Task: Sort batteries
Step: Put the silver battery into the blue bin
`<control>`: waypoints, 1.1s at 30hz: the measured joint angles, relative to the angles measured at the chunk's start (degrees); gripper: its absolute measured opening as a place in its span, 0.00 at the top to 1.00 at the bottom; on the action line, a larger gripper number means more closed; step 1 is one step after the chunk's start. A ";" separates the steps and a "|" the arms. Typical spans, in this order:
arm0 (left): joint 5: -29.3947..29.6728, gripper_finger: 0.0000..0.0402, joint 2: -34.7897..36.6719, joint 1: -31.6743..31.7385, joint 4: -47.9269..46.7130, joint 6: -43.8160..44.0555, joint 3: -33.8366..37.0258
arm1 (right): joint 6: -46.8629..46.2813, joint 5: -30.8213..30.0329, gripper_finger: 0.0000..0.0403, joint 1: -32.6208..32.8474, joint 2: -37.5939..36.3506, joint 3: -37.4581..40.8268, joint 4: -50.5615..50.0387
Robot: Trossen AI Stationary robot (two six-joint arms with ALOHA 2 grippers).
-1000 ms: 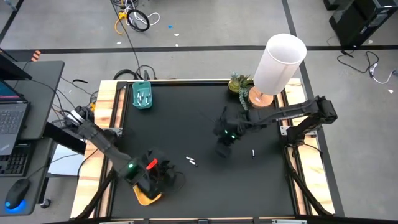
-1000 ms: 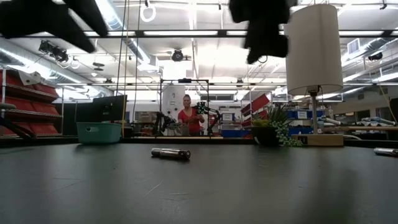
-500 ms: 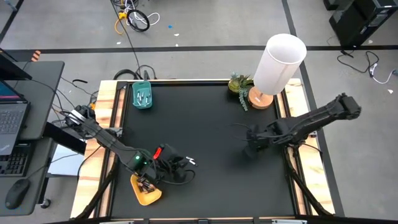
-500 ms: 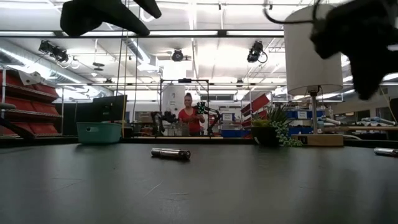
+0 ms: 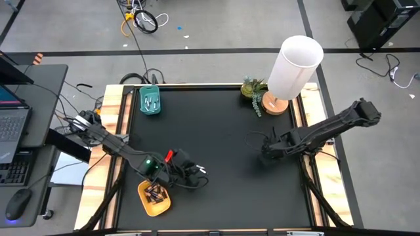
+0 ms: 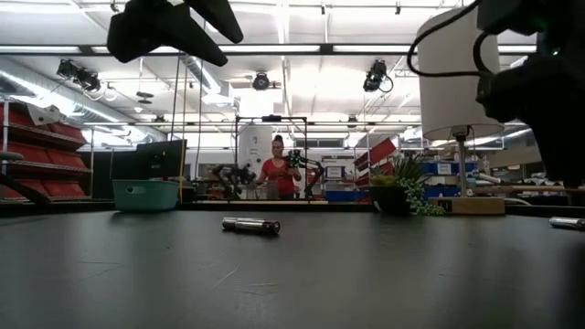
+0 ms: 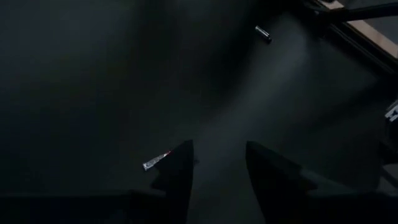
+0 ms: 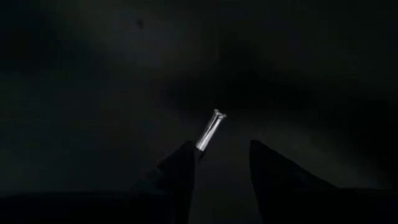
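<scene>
The left gripper hangs low over the black table, its two dark fingers spread apart with nothing between them. A pale battery with a red end lies on the tabletop just beside one fingertip, outside the gap. From above, this gripper sits near the table's front left, close to a small pale battery lying on the black surface.

The right gripper likewise stands parted and empty above the table's right half, where a silvery battery lies just ahead of one finger. In the overhead picture that gripper reaches in from the right edge.

Across the tabletop at eye level, one battery rests on its side near the middle, and another lies at the far right edge of the picture.

A yellow oval tray at the front left corner holds a cluster of dark batteries. A teal rectangular tray at the back left corner holds several pale ones.

A white-shaded lamp on a wooden base and a small green plant stand at the table's back right. A laptop sits on a desk to the left, and a person in a red top stands in the room far behind the table.
</scene>
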State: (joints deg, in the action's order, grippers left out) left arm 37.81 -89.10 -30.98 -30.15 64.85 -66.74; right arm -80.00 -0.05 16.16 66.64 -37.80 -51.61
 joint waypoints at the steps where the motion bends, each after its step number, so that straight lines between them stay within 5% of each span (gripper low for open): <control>1: -0.18 0.60 0.00 0.29 0.00 -0.24 0.00 | 0.12 0.02 0.65 0.00 0.94 0.00 0.36; 18: -2.54 0.60 -0.04 1.00 -0.18 -0.32 0.00 | 0.95 -0.38 0.69 2.21 15.60 -0.21 6.76; 24: -2.54 0.60 -0.04 1.00 -0.28 -0.32 0.00 | 6.67 -0.68 0.95 3.24 18.61 -0.39 6.87; 33: -2.96 0.60 -0.04 0.98 -1.90 -0.14 0.00 | 9.07 -2.18 1.00 2.62 15.66 0.01 7.81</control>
State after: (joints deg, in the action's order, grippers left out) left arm 34.85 -89.14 -30.00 -32.06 64.71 -66.74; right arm -70.93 -2.23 18.78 82.30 -37.79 -43.80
